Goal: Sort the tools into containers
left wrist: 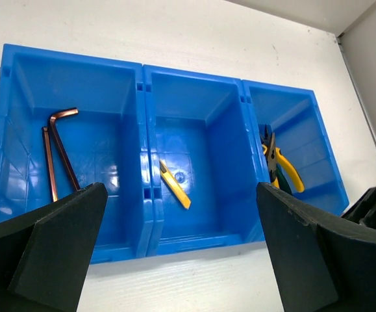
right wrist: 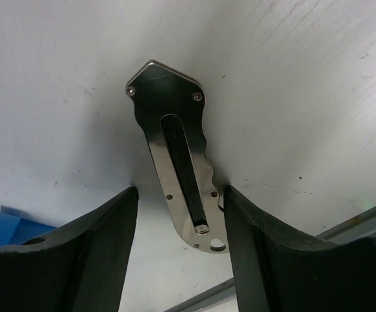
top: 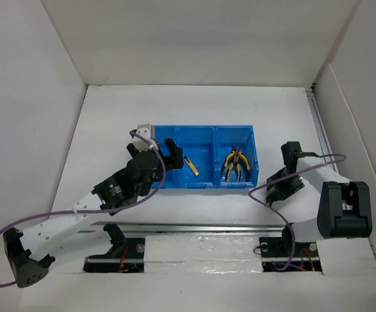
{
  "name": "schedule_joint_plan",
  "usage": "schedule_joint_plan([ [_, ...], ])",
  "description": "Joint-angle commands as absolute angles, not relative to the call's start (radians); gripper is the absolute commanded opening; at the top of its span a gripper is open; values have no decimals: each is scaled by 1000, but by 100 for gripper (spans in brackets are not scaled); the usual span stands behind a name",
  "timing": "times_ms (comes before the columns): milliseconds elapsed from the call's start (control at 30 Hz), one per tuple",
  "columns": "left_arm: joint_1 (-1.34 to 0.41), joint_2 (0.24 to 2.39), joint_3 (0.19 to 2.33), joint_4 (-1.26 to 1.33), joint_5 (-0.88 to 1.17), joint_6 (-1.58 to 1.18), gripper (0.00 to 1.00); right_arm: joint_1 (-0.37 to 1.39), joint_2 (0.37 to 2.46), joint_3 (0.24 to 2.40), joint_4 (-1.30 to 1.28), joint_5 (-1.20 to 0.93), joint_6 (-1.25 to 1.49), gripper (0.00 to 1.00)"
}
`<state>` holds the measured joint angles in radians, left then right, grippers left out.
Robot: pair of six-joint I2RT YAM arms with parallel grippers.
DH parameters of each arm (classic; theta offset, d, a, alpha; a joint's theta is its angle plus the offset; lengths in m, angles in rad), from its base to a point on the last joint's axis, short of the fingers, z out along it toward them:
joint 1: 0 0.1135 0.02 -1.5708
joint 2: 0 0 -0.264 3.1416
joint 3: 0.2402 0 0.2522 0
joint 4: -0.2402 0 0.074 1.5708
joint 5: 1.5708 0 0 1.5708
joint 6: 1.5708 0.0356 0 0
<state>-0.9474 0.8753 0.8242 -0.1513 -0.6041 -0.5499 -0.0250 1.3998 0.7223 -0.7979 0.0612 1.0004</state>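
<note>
Step in hand: last loose tool. Silver metal piece [right wrist: 173,123] lies on the table [right wrist: 304,84] beside the blue tray [top: 204,128]. Right gripper [right wrist: 180,195] straddles it, spread, gripping nothing. Left gripper [left wrist: 180,195] hangs spread and empty over the tray. Next, probably: pinch, lift, carry over.

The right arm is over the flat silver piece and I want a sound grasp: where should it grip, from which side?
Likely from straight above, since the silver piece lies flat on the table. Close the right gripper across the narrow slotted shank, on its long edges; the head is wider.
</note>
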Motion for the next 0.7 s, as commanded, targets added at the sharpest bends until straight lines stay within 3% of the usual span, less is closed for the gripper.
schedule_joint_plan([
  [0,-953,831,835,-133,-635,-549,99,9,1428,735,-785,98,1054,50],
  [67,-953,813,827,-132,-640,-551,99,31,1433,739,-781,97,1066,36],
  [100,-953,808,825,-132,-644,-552,99,31,1433,739,-773,91,1069,18],
  [167,-953,798,822,-133,-650,-557,99,31,1436,738,-766,86,1072,2],
  [400,-953,799,818,-132,-661,-566,99,-46,1407,804,-814,116,1006,0],
  [533,-953,802,819,-133,-663,-572,99,-60,1147,895,-948,264,1035,0],
  [667,-953,790,825,-155,-687,-589,99,29,936,963,-820,267,957,0],
])
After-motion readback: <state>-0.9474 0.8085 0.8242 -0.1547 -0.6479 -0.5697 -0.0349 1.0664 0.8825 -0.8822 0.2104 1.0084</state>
